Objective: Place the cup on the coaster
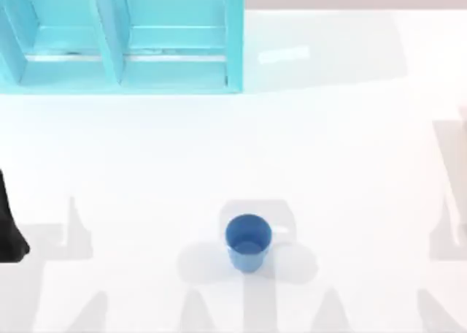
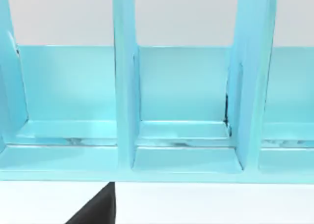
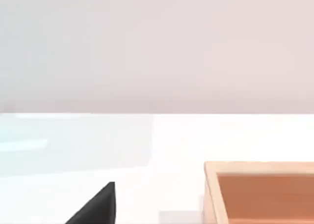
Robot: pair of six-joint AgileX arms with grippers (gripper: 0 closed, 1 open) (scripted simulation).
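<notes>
Fig. | small plain blue cup (image 1: 248, 242) stood upright, ungrasped, on white table (image 1: 350, 172) | our grippers' finger state: cannot tell | pickup and placing remained, we judged

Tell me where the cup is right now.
In the top view the cup stands upright on the white table, near the front edge just right of centre, well forward of the turquoise shelf unit at the back left.
</notes>
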